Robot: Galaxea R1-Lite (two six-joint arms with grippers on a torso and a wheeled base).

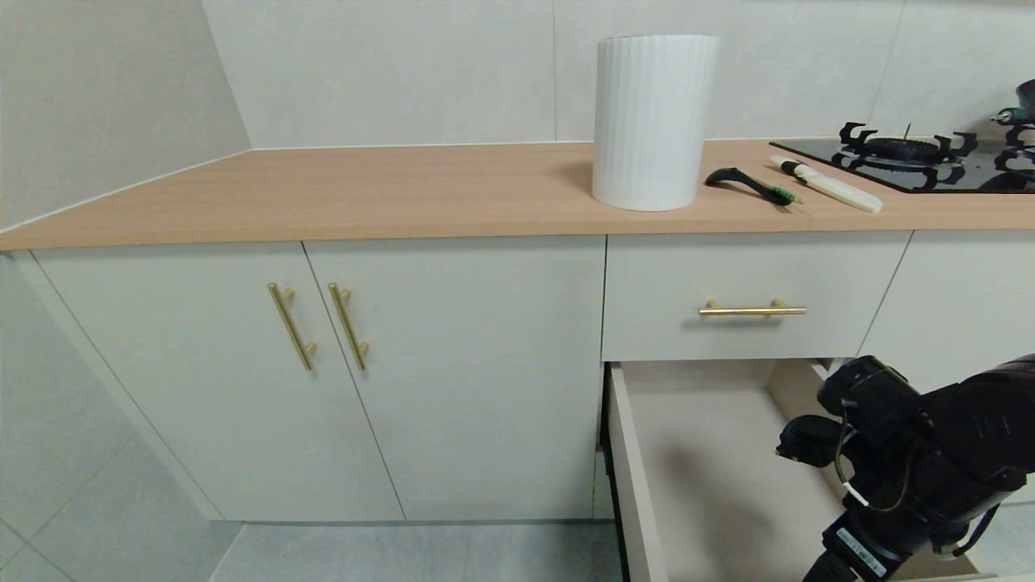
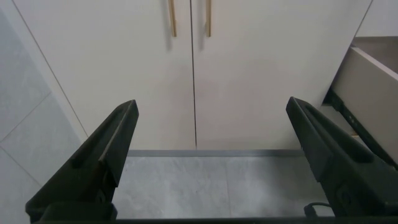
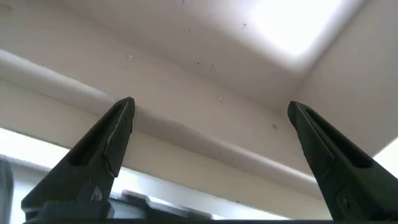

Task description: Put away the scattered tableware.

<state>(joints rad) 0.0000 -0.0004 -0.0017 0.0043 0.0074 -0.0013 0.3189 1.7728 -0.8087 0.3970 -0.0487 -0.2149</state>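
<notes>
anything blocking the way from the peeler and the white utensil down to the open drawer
Nothing visible does. The peeler and white utensil lie free on the counter, the white container to their left; the open drawer below looks bare, with the right arm over its right side.

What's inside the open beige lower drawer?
Bare beige floor in the open beige lower drawer, no tableware on the visible part. The black right arm covers its right front area, so that patch is unknown.

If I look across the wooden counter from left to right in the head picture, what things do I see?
A tall white ribbed cylinder → black curved peeler with green tip → long cream-white utensil → black stove burner grate.
</notes>
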